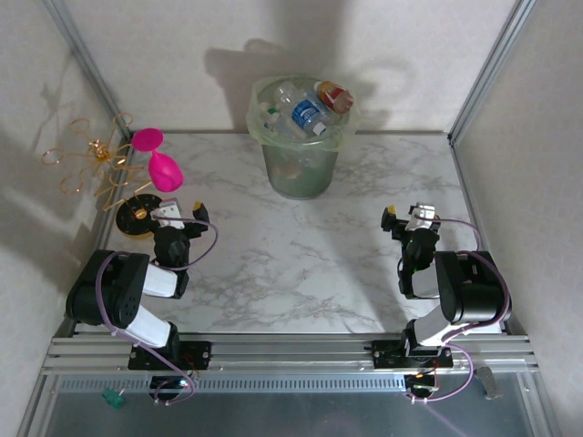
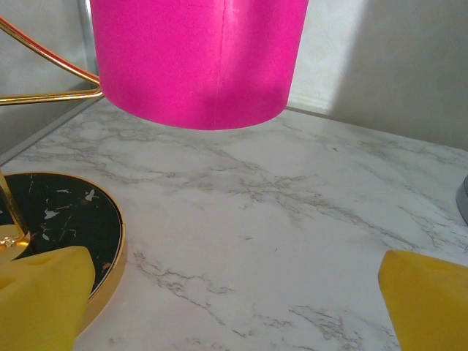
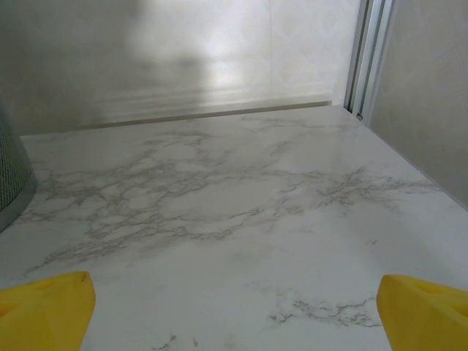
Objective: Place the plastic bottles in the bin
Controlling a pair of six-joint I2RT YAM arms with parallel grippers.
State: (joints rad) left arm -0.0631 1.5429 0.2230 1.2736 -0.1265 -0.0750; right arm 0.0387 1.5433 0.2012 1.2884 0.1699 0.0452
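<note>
The bin (image 1: 301, 173) stands upright at the far middle of the table (image 1: 301, 264), near the back wall, with its mouth up and its long axis vertical. The bottles (image 1: 305, 114) are piled in it up to the rim and lie at mixed angles. One with a blue label lies slanted, its long axis running from far left to near right. One with red on it (image 1: 335, 95) leans at the far right of the rim and sticks a little above it. Which way the other bottles point is too small to tell.

The left gripper (image 1: 169, 215) is spread wide and holds nothing. Its yellow fingers (image 2: 44, 303) sit low over the table, just beside the black, gold-rimmed base (image 2: 66, 219) of the pink ornament (image 2: 197, 58).

The right gripper (image 1: 412, 215) is also wide apart and empty, its fingers (image 3: 428, 311) over bare marble, well apart from the bin, whose wall (image 3: 11, 183) shows at the left edge of the right wrist view
</note>
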